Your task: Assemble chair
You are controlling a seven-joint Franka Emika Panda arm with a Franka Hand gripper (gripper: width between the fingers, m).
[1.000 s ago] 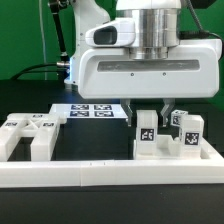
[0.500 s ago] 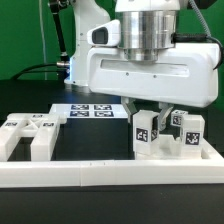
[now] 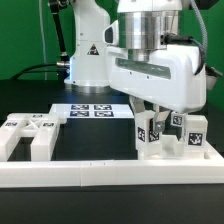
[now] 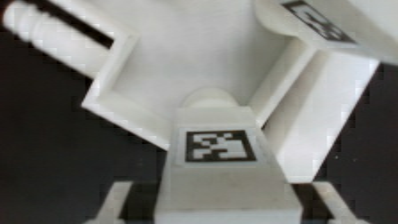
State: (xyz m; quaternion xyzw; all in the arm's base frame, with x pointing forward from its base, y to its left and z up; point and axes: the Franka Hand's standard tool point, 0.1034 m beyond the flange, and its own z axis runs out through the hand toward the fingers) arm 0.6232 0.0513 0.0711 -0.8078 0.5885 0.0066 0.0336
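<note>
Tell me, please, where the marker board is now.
In the exterior view the marker board lies mid-table, behind and between the chair parts at that view's left and the held part.

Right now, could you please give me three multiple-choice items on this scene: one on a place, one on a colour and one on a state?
1. The claw hangs over:
A. the group at the exterior view's left
B. the marker board
C. the chair parts at the exterior view's right

2. The chair parts are:
A. red
B. white
C. blue

3. The claw is:
A. closed on a tagged block
B. wide open and empty
C. out of view

Answers:
1 C, it stands above the right-hand group.
2 B, every part looks white with black tags.
3 A, the wrist view shows the block between its fingers.
</note>
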